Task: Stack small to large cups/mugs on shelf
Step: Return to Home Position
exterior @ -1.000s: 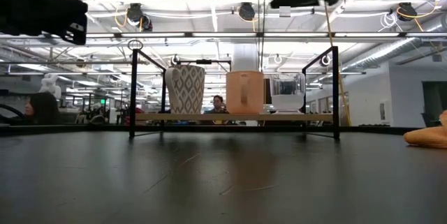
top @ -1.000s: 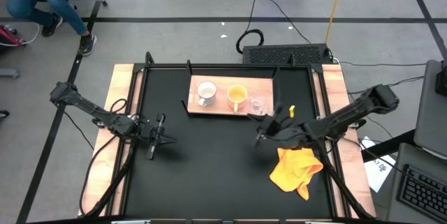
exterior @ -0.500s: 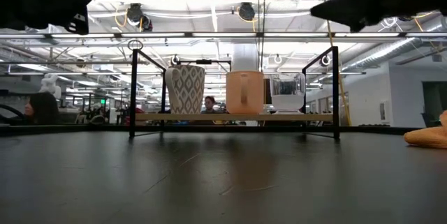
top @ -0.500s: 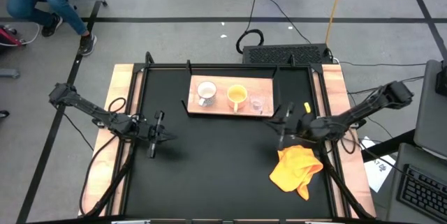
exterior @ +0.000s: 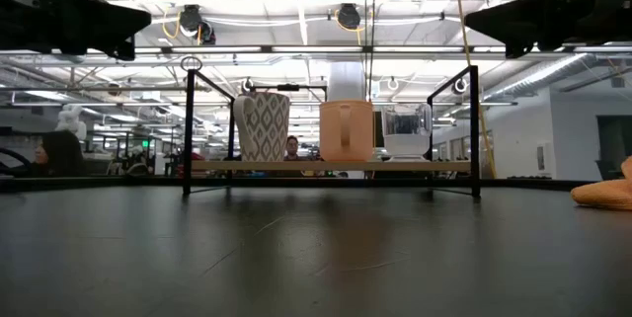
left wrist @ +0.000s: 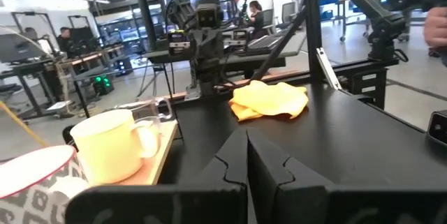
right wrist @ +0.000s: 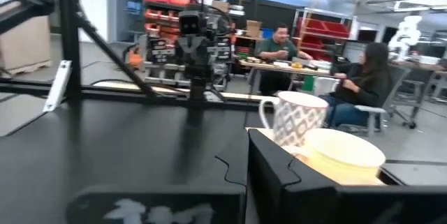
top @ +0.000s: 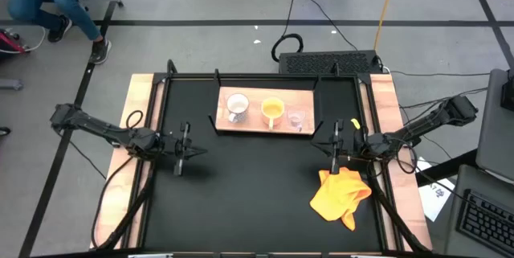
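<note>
The shelf (top: 250,126) sits at upper centre of the black table (top: 249,202) in the high view. It carries all three vessels in a row: the white mug (top: 237,106) at left, the orange-yellow mug (top: 272,110) in the middle and the glass cup (top: 296,118) at right, each standing upright and a little apart. Both mugs look stiff, glazed and fairly weighty, so a pinch across the wall at the rim should hold better than the slick handle. The glass cup seems light, slippery and breakable, and would want a gentle squeeze low on its side. It stands nearest the board's right end and lower edge, where a nudge could tip it off the raised board. The left gripper (top: 183,150) hangs at centre left and the right gripper (top: 336,147) at centre right. Both are below the shelf in the frame, and each has its fingers pressed together on nothing. The cloth (top: 341,195) lies just below the right gripper, so any descent there risks snagging it. The widest open room is the dark tabletop between the two grippers, while black frame posts (top: 170,68) hem the table's corners.
</note>
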Robot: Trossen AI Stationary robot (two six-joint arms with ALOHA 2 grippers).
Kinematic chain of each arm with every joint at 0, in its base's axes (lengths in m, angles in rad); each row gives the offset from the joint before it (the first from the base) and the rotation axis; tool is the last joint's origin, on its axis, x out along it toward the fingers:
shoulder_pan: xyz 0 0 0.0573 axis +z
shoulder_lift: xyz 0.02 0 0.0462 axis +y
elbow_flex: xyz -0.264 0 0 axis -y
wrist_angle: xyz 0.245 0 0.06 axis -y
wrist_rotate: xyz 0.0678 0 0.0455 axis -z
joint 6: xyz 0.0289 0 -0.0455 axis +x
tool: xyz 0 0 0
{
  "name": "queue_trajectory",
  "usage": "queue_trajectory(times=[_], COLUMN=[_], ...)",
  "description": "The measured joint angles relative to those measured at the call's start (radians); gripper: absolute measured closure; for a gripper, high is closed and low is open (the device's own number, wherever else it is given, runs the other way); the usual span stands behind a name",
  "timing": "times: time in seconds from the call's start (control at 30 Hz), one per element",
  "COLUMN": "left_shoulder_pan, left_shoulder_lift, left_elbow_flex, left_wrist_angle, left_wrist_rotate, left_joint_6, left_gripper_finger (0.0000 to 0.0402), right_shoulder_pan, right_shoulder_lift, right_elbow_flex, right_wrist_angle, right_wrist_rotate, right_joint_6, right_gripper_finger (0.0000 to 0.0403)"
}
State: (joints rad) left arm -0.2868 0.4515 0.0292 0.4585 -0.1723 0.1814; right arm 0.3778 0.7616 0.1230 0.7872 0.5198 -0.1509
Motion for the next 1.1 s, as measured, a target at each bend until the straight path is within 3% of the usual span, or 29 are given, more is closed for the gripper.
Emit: queue_trajectory(times=[0.23, 0.37, 0.63, 0.83, 0.97, 1.1], left_shoulder_pan=[0.161, 0.238, 0.353, 0.393, 0.400, 0.400], left_shoulder_lift=[0.000, 0.000, 0.000, 0.000, -0.001, -0.002], left_elbow_flex=[0.000, 0.000, 0.000, 0.000, 0.000, 0.000], left_wrist_angle=[0.001, -0.001, -0.054, -0.068, -0.066, -0.061], left_wrist_rotate=[0.167, 0.247, 0.386, 0.409, 0.410, 0.411], left_joint_6=[-0.010, -0.019, -0.050, -0.060, -0.064, -0.059], left_gripper_finger=[0.0401, 0.0401, 0.0401, 0.0401, 0.0401, 0.0401], right_shoulder_pan=[-0.091, -0.152, -0.282, -0.369, -0.404, -0.411], right_shoulder_lift=[-0.014, -0.014, -0.025, -0.055, -0.096, -0.156], right_elbow_flex=[0.000, 0.000, 0.000, 0.000, 0.000, 0.000], right_wrist_angle=[-0.094, -0.114, -0.094, -0.074, -0.069, -0.070], right_wrist_rotate=[-0.014, -0.181, -0.393, -0.427, -0.549, -0.560], right_joint_6=[0.050, 0.069, 0.099, 0.139, 0.146, 0.166], right_gripper_finger=[0.0403, 0.0403, 0.0403, 0.0403, 0.0403, 0.0403])
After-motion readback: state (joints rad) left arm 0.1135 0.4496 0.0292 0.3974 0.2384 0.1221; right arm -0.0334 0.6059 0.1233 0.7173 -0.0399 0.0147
